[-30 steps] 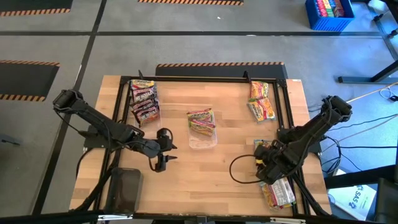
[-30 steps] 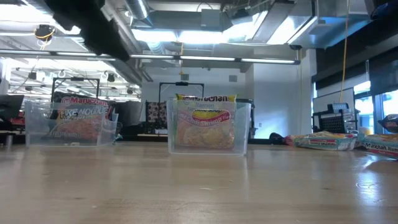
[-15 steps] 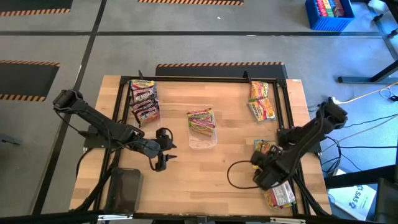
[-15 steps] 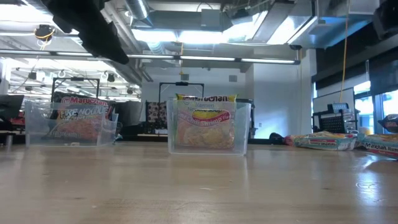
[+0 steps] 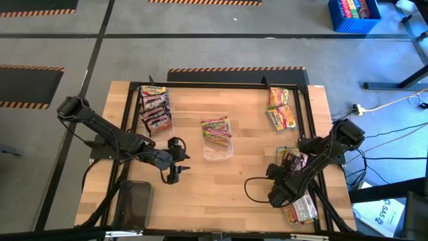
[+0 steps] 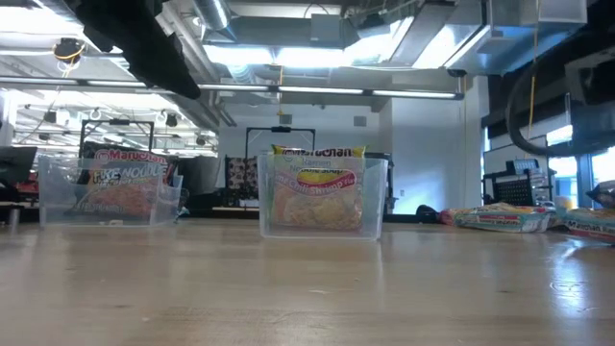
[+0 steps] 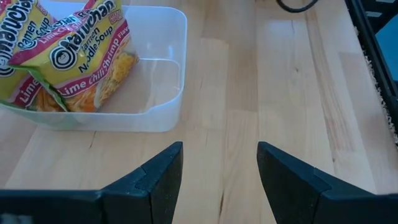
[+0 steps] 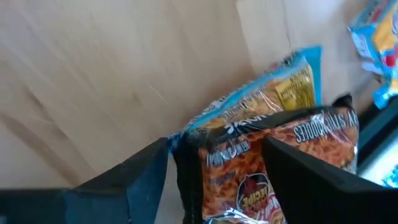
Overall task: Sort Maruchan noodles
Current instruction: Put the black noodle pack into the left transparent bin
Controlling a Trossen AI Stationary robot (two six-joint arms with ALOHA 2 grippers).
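**Maruchan noodles in groups across the wooden surface**

Maruchan noodles [image 5: 216, 128] are flat, crinkly rectangular packets with printed fronts: yellow-orange ones labelled lime chili shrimp, dark maroon ones, and some with blue edges. A clear tray [image 7: 163, 81] in the middle of the surface [image 5: 221, 181] holds two yellow-orange packets [image 7: 81, 53], which lean against its far end and leave the nearer half bare. In the low view these stand upright on edge inside the tray, labels facing the camera. Maroon packets [image 5: 154, 108] sit in a second clear tray [image 6: 58, 197] at the far left corner, stacked in a row running front to back. Loose yellow-orange packets [image 5: 280, 108] lie flat at the far right. More packets [image 5: 301, 207] are heaped at the near right edge.

The right gripper [image 5: 273, 184] hangs over that heap; between its parted fingers [image 8: 130, 180] sits an orange-red packet [image 8: 261, 174], long axis running from one finger's side to the other; whether they press on it I cannot tell. The left gripper [image 5: 175, 159] waits near the central tray, fingers [image 7: 158, 180] released and empty.
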